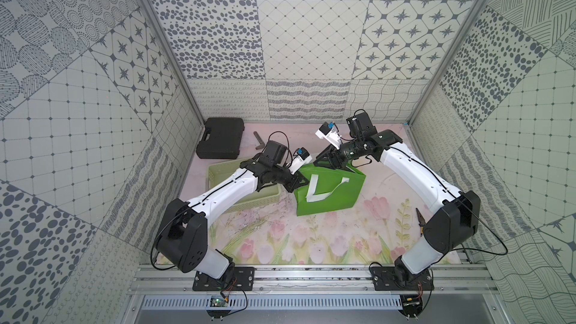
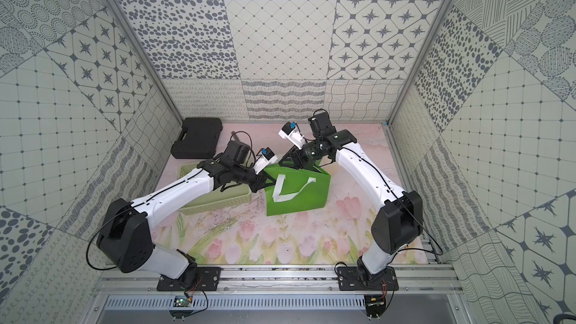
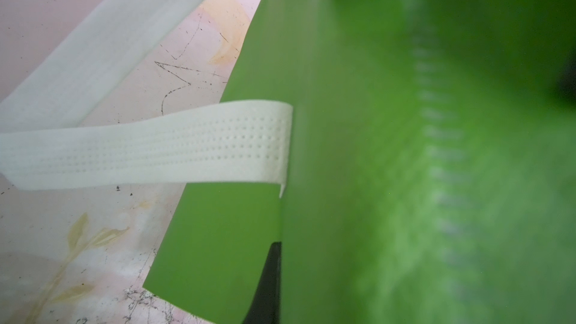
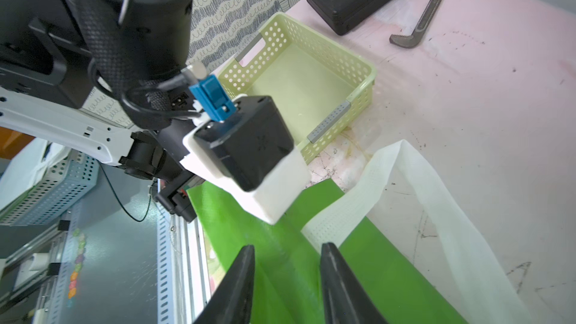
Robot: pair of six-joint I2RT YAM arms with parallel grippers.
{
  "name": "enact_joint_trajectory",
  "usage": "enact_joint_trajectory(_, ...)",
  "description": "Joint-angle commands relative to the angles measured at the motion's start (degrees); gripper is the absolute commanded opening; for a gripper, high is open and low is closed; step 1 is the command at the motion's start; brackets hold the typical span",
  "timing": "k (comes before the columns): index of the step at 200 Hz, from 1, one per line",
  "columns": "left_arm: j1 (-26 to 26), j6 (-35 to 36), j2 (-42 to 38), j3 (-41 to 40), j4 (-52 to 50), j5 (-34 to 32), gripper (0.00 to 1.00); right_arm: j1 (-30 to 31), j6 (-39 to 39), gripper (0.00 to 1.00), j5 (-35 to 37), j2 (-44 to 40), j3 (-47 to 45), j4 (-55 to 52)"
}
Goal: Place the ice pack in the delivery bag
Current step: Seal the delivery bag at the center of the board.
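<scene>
The delivery bag (image 1: 330,194) stands at 3 o'clock of the basket (image 1: 215,172); my left claw (image 1: 297,182), closed, pinches its 10 o'clock corner, and my right claw (image 4: 288,246) hangs part-open over its 12 o'clock rim.

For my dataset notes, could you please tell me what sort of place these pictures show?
Probably a robot data-collection booth rather than a home: patterned panels enclose a floral mat, the left arm and right arm are bolted to an aluminium rail, and the delivery bag looks staged.
</scene>
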Motion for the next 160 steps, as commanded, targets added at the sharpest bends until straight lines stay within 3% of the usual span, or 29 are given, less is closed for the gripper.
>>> enact_joint_trajectory(1, 0.0, 0.3, 0.3, 1.0, 3.7, -0.1, 0.00, 1.3, 0.0, 0.38, -0.9, -0.2, -0.5, -1.9)
enact_joint_trajectory(108, 0.1, 0.1, -0.1, 0.8, 3.7, 0.2, 0.00, 4.7, -3.3, 0.40, 8.3, -0.8, -0.3, -2.9)
enact_joint_trajectory(134, 0.1, 0.9, -0.3, 0.7, 3.2, 1.1, 0.00, 4.4, -5.1, 0.48, 10.0, -2.1, 2.4, -2.9)
enact_joint_trajectory(160, 0.1, 1.3, -0.4, 0.7, 2.9, 1.1, 0.00, 3.1, -7.2, 0.61, 11.9, -2.9, 4.9, -2.5)
